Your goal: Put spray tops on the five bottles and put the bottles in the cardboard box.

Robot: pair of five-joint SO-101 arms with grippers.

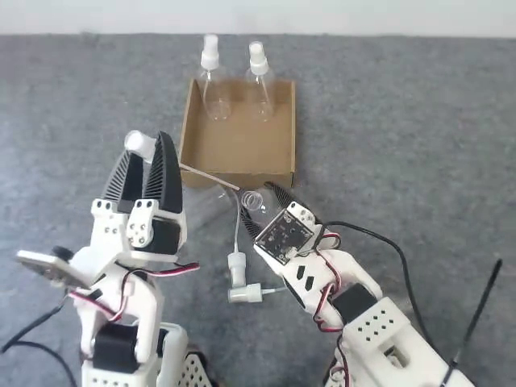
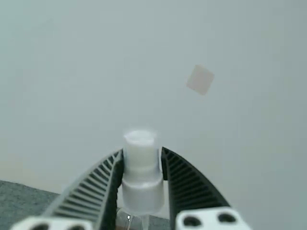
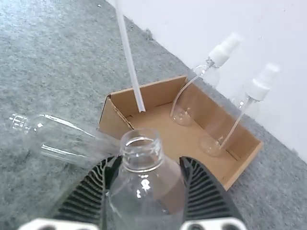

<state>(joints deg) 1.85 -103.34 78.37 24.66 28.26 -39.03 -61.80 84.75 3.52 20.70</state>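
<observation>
My left gripper (image 1: 149,147) is raised left of the cardboard box (image 1: 193,133) and is shut on a white spray top (image 1: 139,143). The top's thin tube (image 1: 211,177) slants toward the right arm. In the left wrist view the spray top (image 2: 140,167) sits clamped in that gripper (image 2: 141,155). My right gripper (image 1: 260,201) is shut on a clear open-necked bottle (image 3: 144,191) just in front of the box. The tube (image 3: 129,57) hangs above the bottle's neck without entering it. Two capped bottles (image 1: 214,81) (image 1: 260,85) stand at the box's far end.
Another clear uncapped bottle (image 3: 53,136) lies on the grey carpet beside the box's near corner. Two loose spray tops (image 1: 237,266) (image 1: 246,294) lie on the carpet between the arms. A white wall (image 3: 216,19) runs behind the box.
</observation>
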